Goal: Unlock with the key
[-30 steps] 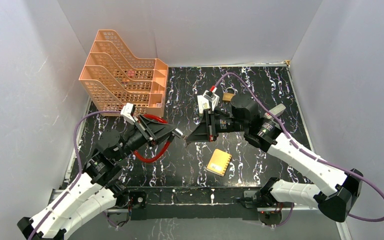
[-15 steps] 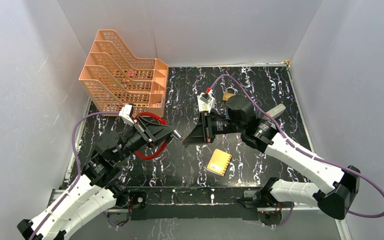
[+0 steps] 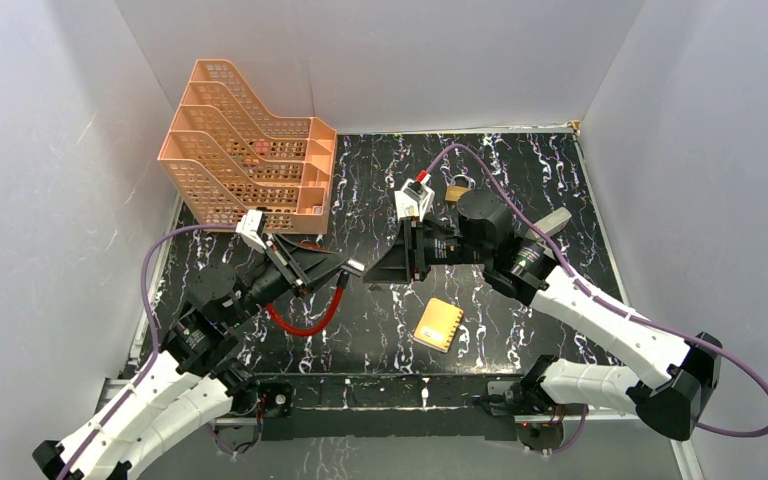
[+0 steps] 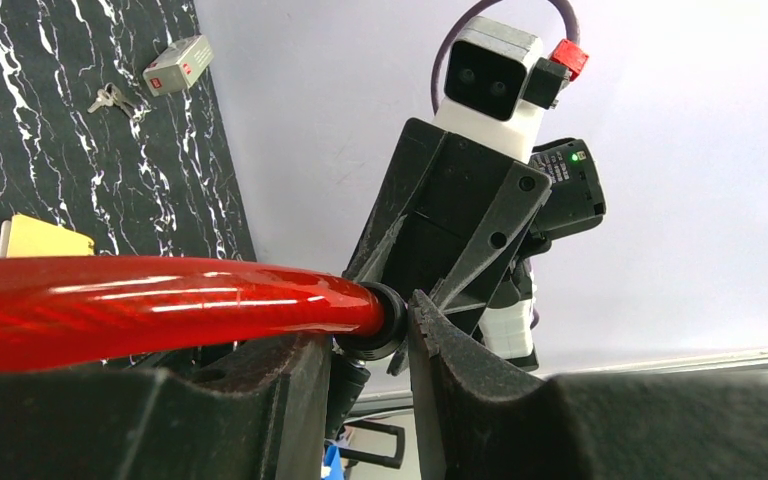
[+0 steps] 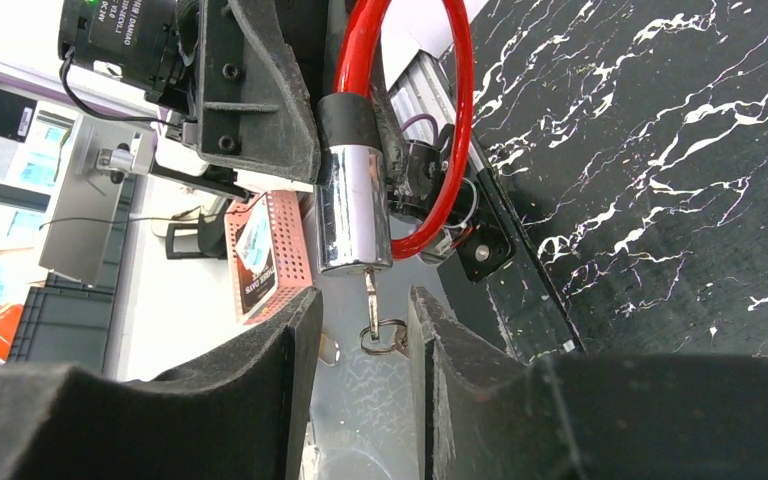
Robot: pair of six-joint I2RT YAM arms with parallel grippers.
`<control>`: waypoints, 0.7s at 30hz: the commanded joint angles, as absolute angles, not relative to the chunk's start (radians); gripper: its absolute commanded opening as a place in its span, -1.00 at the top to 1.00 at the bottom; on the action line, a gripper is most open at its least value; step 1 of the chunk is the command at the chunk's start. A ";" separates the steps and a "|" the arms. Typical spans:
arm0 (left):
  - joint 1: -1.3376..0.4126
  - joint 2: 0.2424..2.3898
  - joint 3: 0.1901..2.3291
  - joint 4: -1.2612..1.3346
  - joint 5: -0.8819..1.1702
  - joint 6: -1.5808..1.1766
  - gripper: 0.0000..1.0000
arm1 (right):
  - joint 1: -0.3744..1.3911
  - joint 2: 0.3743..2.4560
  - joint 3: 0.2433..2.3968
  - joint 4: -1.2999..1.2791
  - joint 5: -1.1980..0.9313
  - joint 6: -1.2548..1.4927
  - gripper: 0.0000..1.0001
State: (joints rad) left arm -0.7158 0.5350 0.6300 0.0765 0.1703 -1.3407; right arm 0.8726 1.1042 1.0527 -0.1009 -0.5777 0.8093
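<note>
My left gripper [image 3: 345, 270] is shut on the black collar of the red cable lock [image 3: 305, 322], holding its chrome cylinder [image 5: 353, 210] in the air over the table's middle. In the left wrist view the left gripper [image 4: 365, 325] pinches the collar at the end of the red cable [image 4: 150, 305]. The small key [image 5: 371, 295] sticks out of the cylinder's end, with its ring [image 5: 385, 338] hanging. My right gripper [image 5: 365, 335] is open, with one finger on each side of the key and its ring. In the top view the right gripper [image 3: 372, 274] faces the left one, tip to tip.
A brass padlock [image 3: 457, 192] lies at the back behind the right arm. A yellow pad [image 3: 439, 323] lies near the front centre. An orange file rack [image 3: 250, 150] stands at the back left. A grey box [image 4: 178, 65] and spare keys [image 4: 110, 98] lie at the right.
The left gripper has turned with the lock, and the red loop now hangs lower toward the front. The right gripper has stayed close at the cylinder's end.
</note>
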 commanded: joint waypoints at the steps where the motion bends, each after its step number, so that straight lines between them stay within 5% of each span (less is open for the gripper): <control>1: -0.719 0.518 0.689 0.121 0.164 -1.325 1.00 | 0.875 1.098 1.072 -0.038 -0.566 0.807 0.11; 21: -0.719 0.574 0.692 0.199 0.281 -1.303 1.00 | 0.874 1.061 1.161 -0.217 -0.574 0.674 0.29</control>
